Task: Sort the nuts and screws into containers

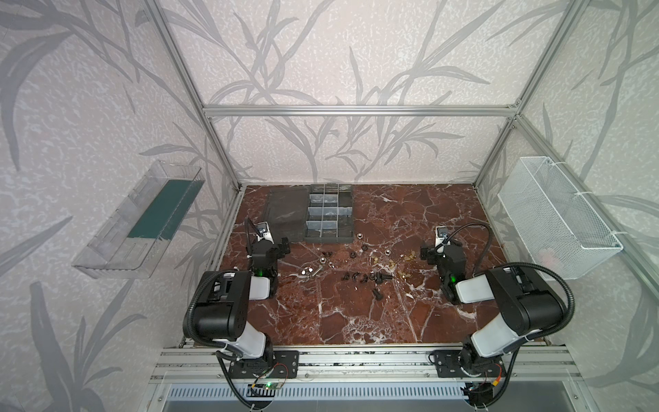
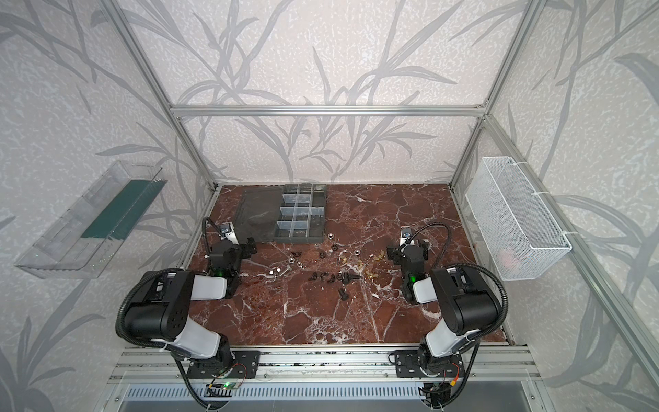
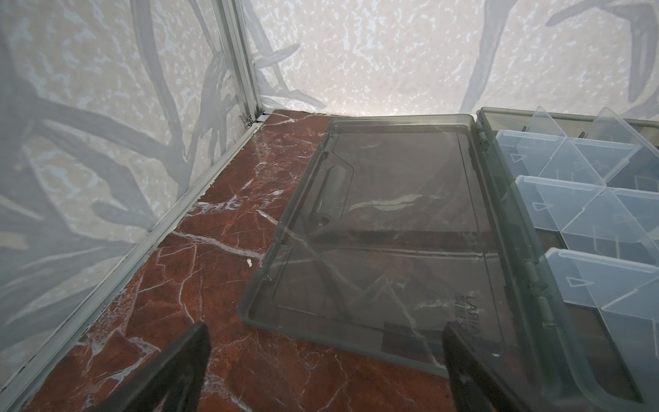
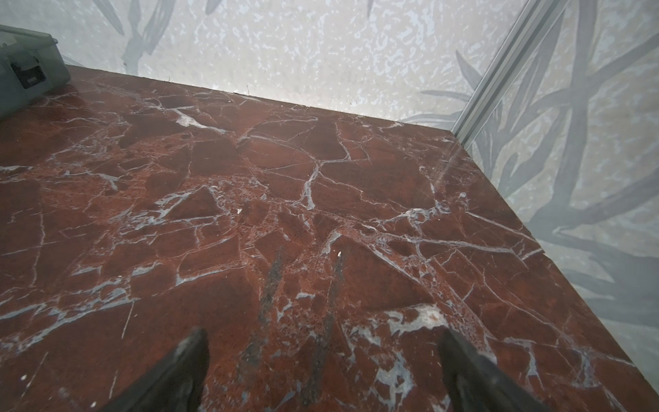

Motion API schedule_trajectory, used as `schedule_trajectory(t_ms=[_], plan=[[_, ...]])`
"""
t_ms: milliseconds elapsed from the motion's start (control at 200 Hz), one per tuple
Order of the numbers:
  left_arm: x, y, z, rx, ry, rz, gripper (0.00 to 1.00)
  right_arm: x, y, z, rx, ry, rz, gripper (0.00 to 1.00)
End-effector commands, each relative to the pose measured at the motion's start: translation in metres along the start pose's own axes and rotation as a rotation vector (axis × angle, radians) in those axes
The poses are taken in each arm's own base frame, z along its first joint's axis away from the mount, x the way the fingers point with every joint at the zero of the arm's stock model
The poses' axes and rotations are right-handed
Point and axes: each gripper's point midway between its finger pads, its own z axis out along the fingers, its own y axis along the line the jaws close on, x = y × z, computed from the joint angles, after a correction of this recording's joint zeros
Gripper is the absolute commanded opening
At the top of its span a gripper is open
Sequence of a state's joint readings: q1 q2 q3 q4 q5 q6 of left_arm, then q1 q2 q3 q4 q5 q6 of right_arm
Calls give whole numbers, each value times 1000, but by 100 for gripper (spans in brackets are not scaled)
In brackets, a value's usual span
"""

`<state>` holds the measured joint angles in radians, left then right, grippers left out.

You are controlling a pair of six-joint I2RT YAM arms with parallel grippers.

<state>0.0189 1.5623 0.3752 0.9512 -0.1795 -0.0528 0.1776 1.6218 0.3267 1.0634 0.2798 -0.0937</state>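
In both top views the screws [image 1: 376, 293] and nuts [image 1: 353, 254] lie loose mid-tabletop [image 1: 356, 321], just in front of the open containers [image 1: 328, 214]. They look light, hard, slippery and prone to roll, so pinch from above: a screw across its shank, a nut across its flats. Left wrist: left gripper [image 3: 324, 330] wide, empty, at the edge of the lid [image 3: 392, 221]; right wrist: right gripper [image 4: 322, 335] wide, empty, over bare tabletop.
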Motion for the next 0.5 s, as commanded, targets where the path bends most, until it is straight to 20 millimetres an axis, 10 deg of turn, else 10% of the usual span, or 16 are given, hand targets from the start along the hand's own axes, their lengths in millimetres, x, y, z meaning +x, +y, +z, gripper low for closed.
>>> schedule_trajectory(t_ms=[0, 305, 495], plan=[[2, 0, 0, 8, -3, 2, 99, -15, -5, 2, 21, -34, 25, 99], [-40, 12, -27, -59, -18, -6, 99, -29, -6, -17, 60, -115, 0, 99], [-71, 20, -54, -50, -144, -301, 99, -100, -13, -50, 141, -179, -33, 99]])
